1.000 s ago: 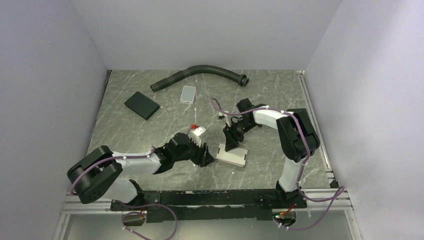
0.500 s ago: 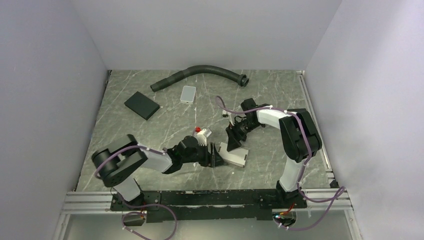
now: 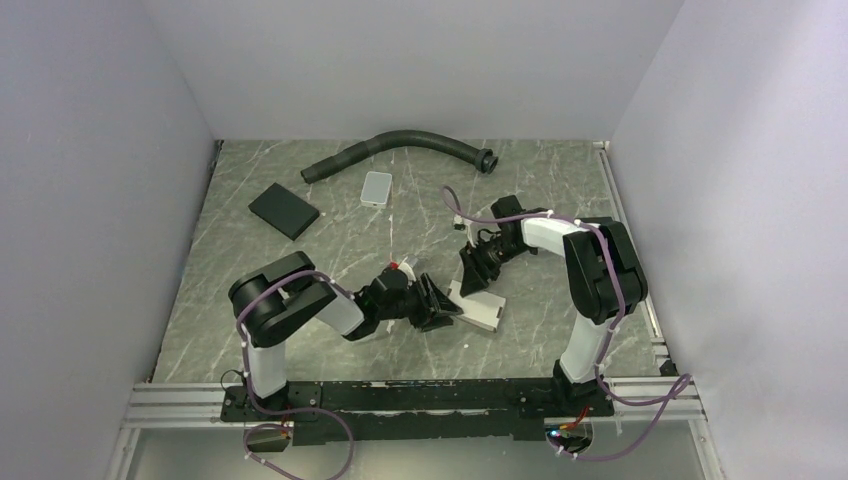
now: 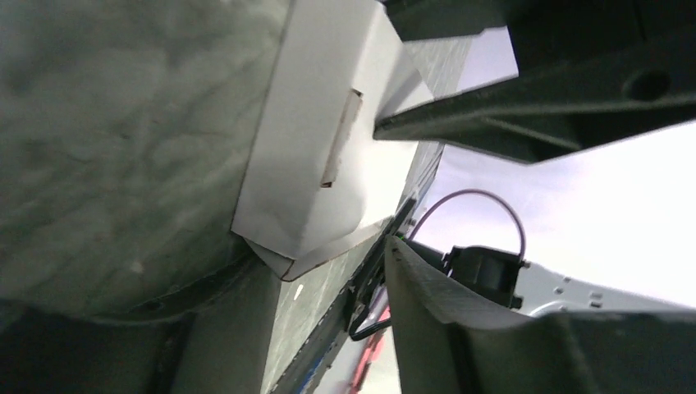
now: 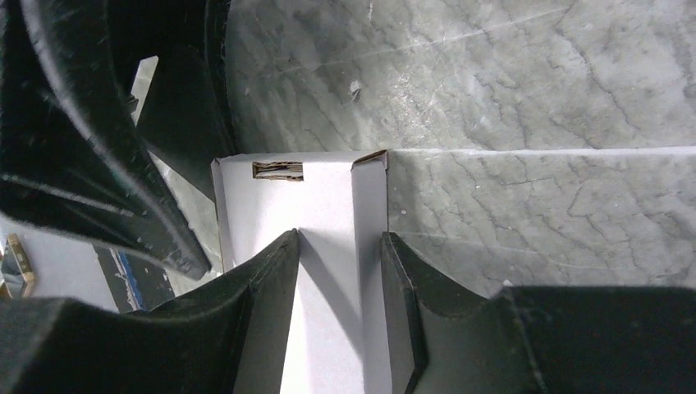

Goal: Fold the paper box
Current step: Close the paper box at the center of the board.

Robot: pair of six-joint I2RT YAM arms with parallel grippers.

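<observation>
Grey-green marbled table [image 3: 330,250], plain pale walls [image 3: 420,60] on three sides, aluminium rail [image 3: 420,405] along the bottom edge with both arm bases on it. Far end: black hose [image 3: 400,143] curving across the top, light grey tile [image 3: 377,187] just below it, black pad [image 3: 284,210] upper left, all well apart from the arms. The paper box [image 3: 480,311] lies right of centre as a slim white carton, with both grippers on it. Left gripper [image 3: 438,306] is at the carton's left end with its jaws apart. In the left wrist view neither fingertip [image 4: 386,127] touches the slotted white face and one sits just beside the corner flap. Right gripper [image 3: 471,282] is at the carton's upper edge with its fingers [image 5: 271,283] partway apart, straddling the white top panel. Can't tell whether they pinch it or just rest on it.
</observation>
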